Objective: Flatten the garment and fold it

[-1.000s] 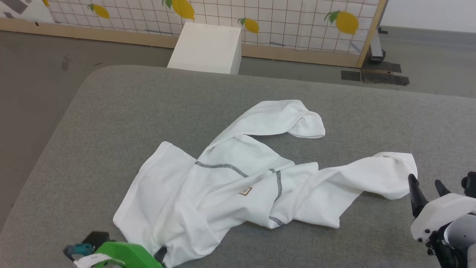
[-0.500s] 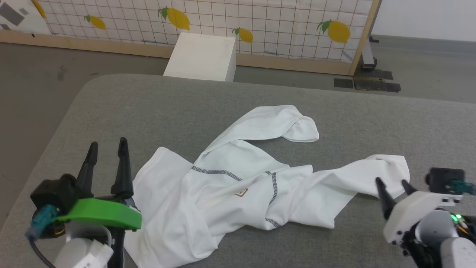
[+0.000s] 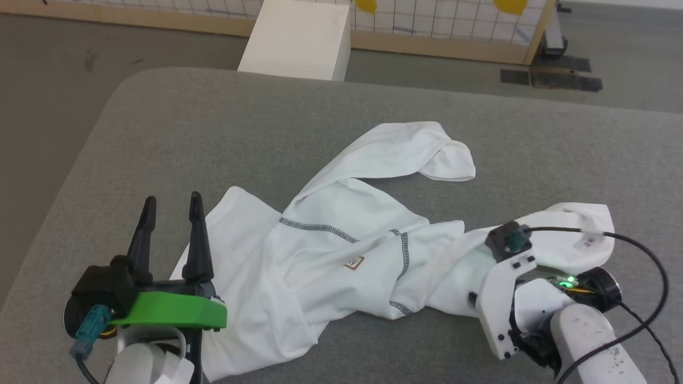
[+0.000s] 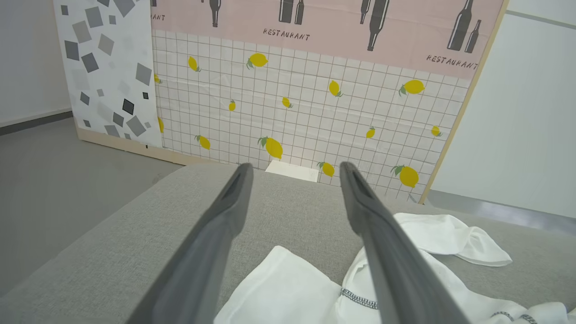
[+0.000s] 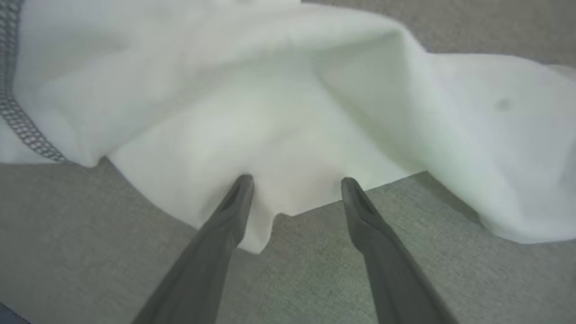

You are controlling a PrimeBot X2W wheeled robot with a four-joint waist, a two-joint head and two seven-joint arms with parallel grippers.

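Observation:
The garment (image 3: 331, 250), a white T-shirt with dark flecked seams and a small brown-edged patch (image 3: 352, 263), lies crumpled on the grey padded surface (image 3: 213, 133). My left gripper (image 3: 171, 205) stands open at the garment's near-left edge, holding nothing. In the left wrist view it (image 4: 294, 166) hovers above the cloth (image 4: 288, 292). My right gripper (image 5: 295, 181) is open and points down at the garment's near hem (image 5: 279, 135), one fingertip (image 5: 243, 182) over the cloth and the other at its edge. The right arm's pale wrist (image 3: 501, 298) hides those fingers in the head view.
A white box (image 3: 299, 40) stands on the floor past the surface's far edge, in front of a lemon-patterned panel (image 4: 315, 112). The surface's rounded left edge (image 3: 69, 181) drops to the floor. A black cable (image 3: 640, 250) loops over the garment's right end.
My left gripper opened, letting go of the garment's near-left part, and rose. The right arm swung in over the garment's right part, pointing down. The head camera tilted down.

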